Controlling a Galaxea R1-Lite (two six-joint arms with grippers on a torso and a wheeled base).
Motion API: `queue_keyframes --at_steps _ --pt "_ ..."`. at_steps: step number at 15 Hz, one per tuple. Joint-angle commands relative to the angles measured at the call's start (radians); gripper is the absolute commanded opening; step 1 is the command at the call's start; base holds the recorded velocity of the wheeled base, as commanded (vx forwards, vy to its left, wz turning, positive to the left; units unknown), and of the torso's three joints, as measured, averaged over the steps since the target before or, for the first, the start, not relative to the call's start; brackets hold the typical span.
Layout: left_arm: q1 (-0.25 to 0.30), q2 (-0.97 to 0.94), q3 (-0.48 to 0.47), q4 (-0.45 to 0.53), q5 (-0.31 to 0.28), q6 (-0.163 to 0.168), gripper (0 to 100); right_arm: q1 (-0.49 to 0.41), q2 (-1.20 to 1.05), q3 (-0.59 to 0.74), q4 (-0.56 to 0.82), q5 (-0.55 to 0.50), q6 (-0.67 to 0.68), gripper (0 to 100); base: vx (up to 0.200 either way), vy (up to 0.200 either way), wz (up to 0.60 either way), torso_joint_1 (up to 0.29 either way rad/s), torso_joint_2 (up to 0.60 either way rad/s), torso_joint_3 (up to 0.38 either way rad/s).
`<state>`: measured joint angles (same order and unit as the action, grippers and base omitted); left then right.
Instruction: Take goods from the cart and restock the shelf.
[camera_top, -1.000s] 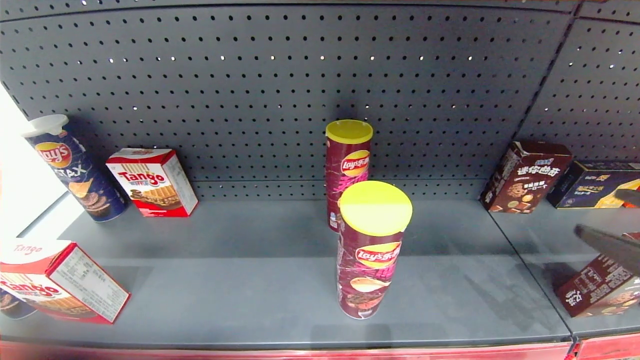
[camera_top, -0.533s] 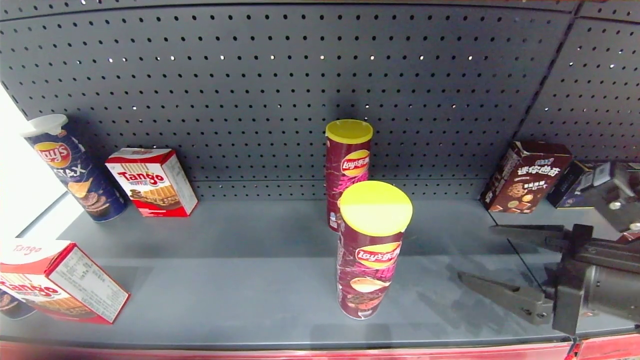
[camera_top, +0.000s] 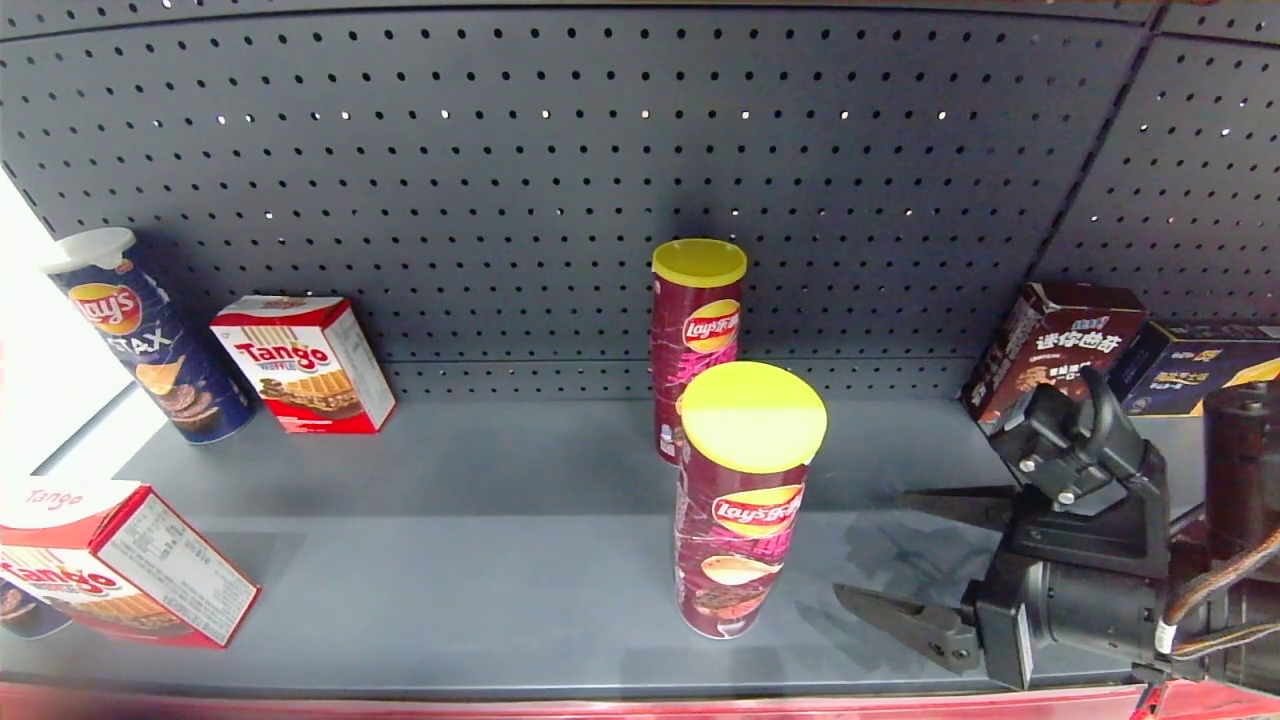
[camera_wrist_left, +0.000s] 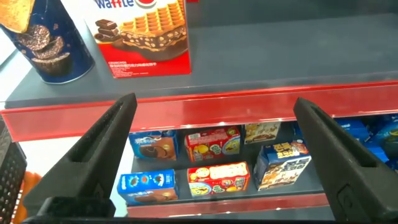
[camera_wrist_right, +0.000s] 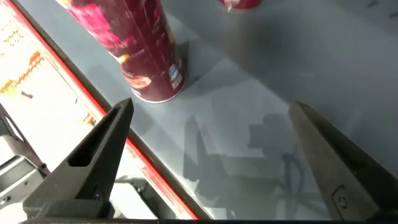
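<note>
Two maroon chip cans with yellow lids stand on the grey shelf (camera_top: 480, 560): a front can (camera_top: 742, 500) near the shelf's front edge and a back can (camera_top: 696, 340) by the pegboard. My right gripper (camera_top: 885, 550) is open and empty, just right of the front can and low over the shelf. The right wrist view has that can (camera_wrist_right: 134, 46) beyond its spread fingers (camera_wrist_right: 93, 162). My left gripper (camera_wrist_left: 217, 155) is open and empty, in front of the shelf's red front rail (camera_wrist_left: 211, 112), below a waffle box (camera_wrist_left: 143, 37).
A blue chip can (camera_top: 150, 335) and a red waffle box (camera_top: 305, 362) stand at the back left. Another waffle box (camera_top: 120, 565) lies at the front left. Brown chocolate boxes (camera_top: 1050, 350) stand at the right. Lower shelves hold small boxes (camera_wrist_left: 211, 162).
My right gripper has come in from the right edge, moving left along the shelf toward the front can, open throughout. The cans and boxes have not moved.
</note>
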<state>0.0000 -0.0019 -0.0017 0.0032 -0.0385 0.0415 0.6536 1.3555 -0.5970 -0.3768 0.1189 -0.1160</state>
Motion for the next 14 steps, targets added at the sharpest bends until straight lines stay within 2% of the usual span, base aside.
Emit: queue_keyframes --at_steps 1,14 --pt "0.0 0.002 0.0 0.0 0.0 0.0 100 0.004 0.042 0.0 -0.001 0.001 -0.001 100 0.0 0.0 0.0 0.0 0.0 0.0" --pt "0.0 0.002 0.0 -0.002 0.0 -0.003 100 0.015 0.192 -0.101 -0.025 -0.001 -0.002 100 0.0 0.0 0.0 0.0 0.0 0.0"
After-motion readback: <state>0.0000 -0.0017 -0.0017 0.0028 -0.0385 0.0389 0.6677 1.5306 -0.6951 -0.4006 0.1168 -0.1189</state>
